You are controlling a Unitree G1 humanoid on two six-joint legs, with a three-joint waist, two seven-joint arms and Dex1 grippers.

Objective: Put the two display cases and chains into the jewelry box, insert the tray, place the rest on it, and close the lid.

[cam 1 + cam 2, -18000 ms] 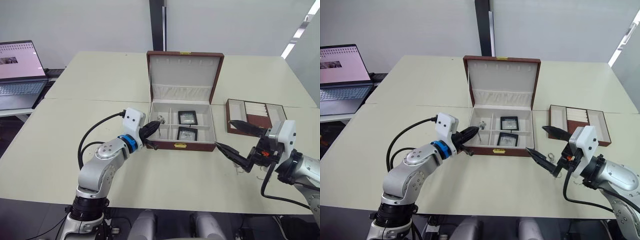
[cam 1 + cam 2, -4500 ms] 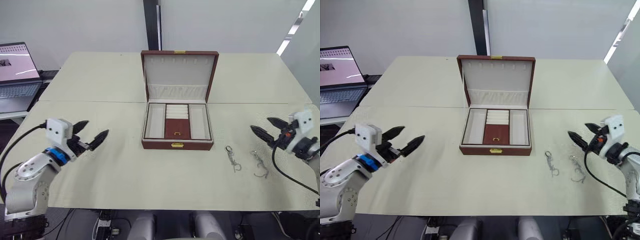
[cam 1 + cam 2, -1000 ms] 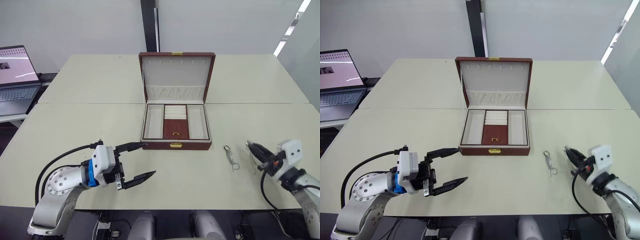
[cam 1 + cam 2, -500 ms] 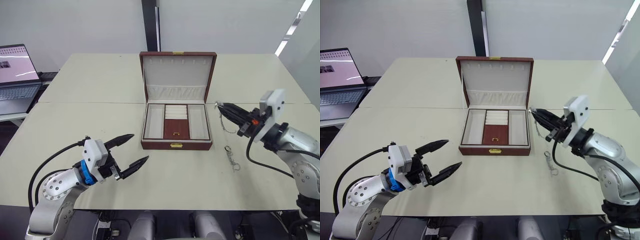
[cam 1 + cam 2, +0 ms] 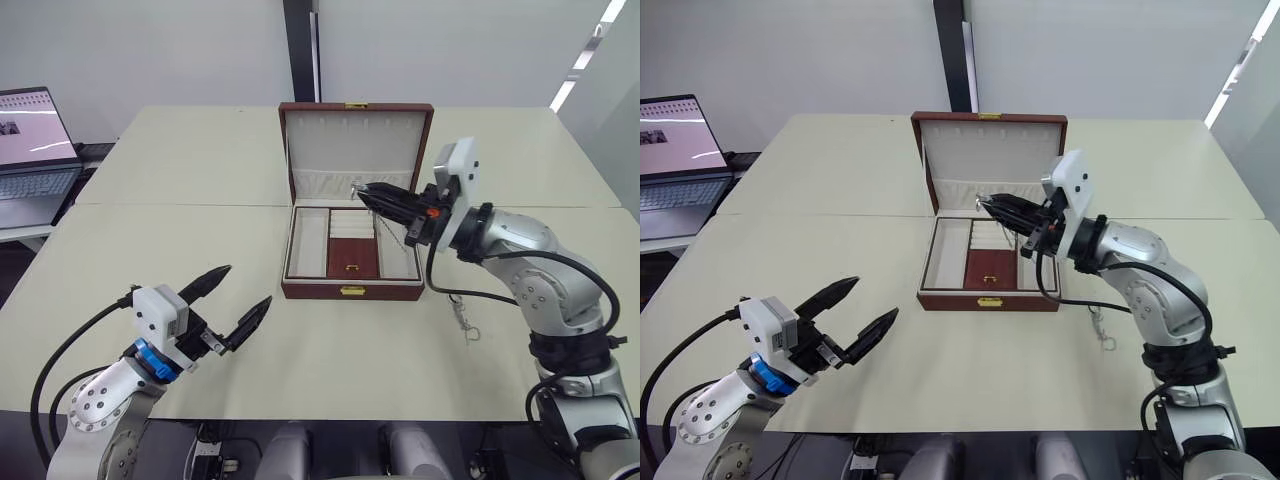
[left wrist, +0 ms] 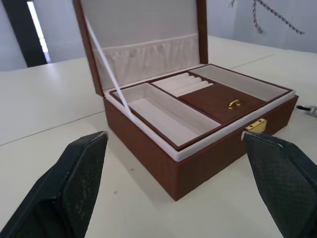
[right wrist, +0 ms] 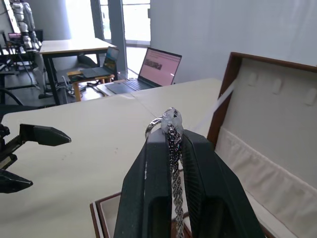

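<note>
Dangling from your right pincer, which is clamped on its clasp end, the chain hangs over the tray seated in the open jewelry box at the frame's centre. Expect it to be light, limp and slippery, swinging with any quick motion, so lower it slowly and let it pool in a side compartment. A second chain lies on the counter at right of the box; take it near its clasp. Your left pincer hovers wide open, holding nothing, at lower left. A laptop sits at far left in a plain, white-walled room.
</note>
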